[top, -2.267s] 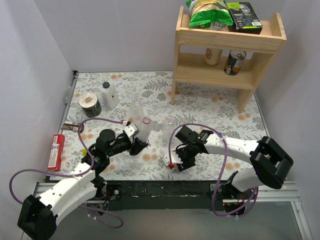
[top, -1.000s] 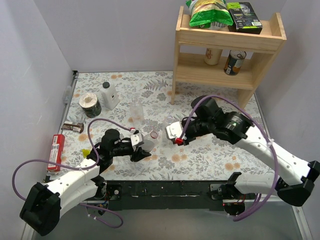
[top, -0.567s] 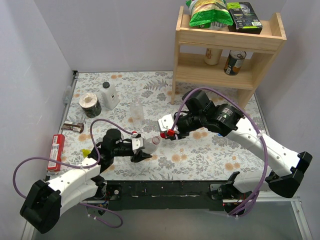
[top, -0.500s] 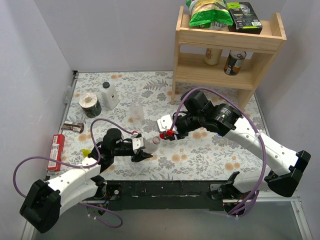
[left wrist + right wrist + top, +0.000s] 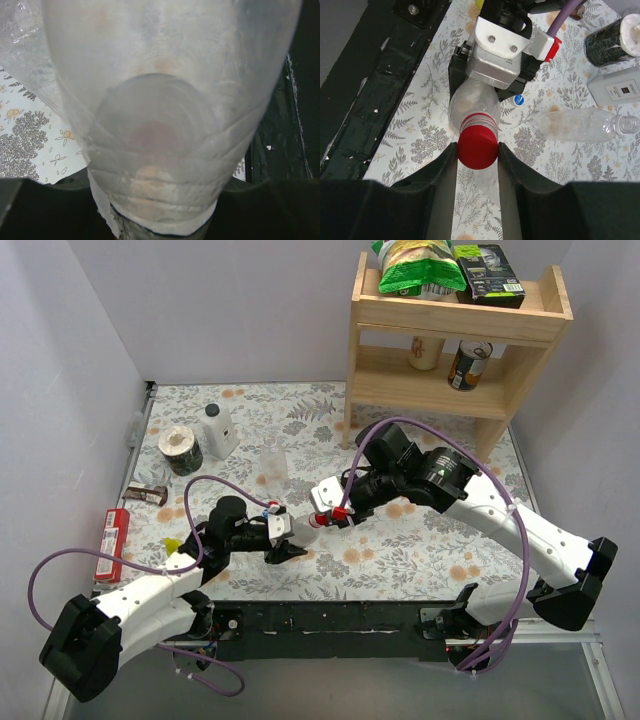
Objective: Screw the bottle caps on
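Observation:
My left gripper (image 5: 283, 532) is shut on a clear bottle (image 5: 300, 528) and holds it tilted, mouth to the right. That bottle fills the left wrist view (image 5: 160, 100). My right gripper (image 5: 338, 515) is shut on the red cap (image 5: 478, 147), which sits against the bottle's threaded neck (image 5: 480, 120). I cannot tell how far it is threaded on. A blue cap (image 5: 519, 99) lies on the table beside the left gripper. A second clear bottle (image 5: 272, 462) stands further back and also shows in the right wrist view (image 5: 580, 125). The third bottle and the other blue cap are hidden.
A wooden shelf (image 5: 450, 340) with cans and packets stands at the back right. A white opaque bottle (image 5: 218, 430) and a dark can (image 5: 180, 450) stand at the back left. A red packet (image 5: 112, 543) lies at the left edge. The black table rim (image 5: 330, 615) is near.
My right arm lifted the red cap from the table's front and swung it left to the bottle's mouth. My left gripper tilted the bottle toward it.

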You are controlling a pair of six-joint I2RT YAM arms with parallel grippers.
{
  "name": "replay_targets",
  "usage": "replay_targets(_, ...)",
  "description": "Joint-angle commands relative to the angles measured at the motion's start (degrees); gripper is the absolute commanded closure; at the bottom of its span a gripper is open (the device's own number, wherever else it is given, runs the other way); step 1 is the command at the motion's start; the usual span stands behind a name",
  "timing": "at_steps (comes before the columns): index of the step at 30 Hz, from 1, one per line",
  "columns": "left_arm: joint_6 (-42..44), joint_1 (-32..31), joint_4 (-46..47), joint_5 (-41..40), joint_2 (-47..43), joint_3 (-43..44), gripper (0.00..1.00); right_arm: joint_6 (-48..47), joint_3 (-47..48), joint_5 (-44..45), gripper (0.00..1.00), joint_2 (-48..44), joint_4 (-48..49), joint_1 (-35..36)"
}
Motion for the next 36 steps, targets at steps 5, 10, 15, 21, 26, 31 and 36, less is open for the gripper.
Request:
replay_targets(5,1.2,-0.6,1.9,0.0,-0.5,3.4,1.00,-3.5,3.8,0.0,0.72,2.5,-4.6,1.0)
replay_targets(10,3.4,-0.7,1.9,-0.4,-1.0,3.5,1.00,-5.2,3.7,0.9,0.72,3.1,-4.6,1.1)
replay_targets(15,4.2,-0.7,2.4,-0.3,-1.3,3.6,1.00,-6.3,3.9,1.1,0.72,3.7,-4.7,1.2)
replay_targets(21,1.5,-0.7,6.2,-1.9,-1.5,3.0,1.00,-5.5,2.8,1.1,0.72,3.4,-2.6,1.4)
replay_targets(26,-1.0,-0.7,8.0,-1.7,-2.3,2.7,1.00,-1.2,2.1,2.4,0.72,3.5,0.3,1.4)
replay_targets(31,2.6,-0.7,7.6,-1.9,-4.2,1.1,1.00,-0.3,1.0,3.6,0.72,3.0,1.8,1.4)
replay_targets(36,5.0,-0.7,9.8,-2.8,-6.5,-0.8,1.00,-1.0,1.6,3.2,0.72,3.7,-0.2,1.4)
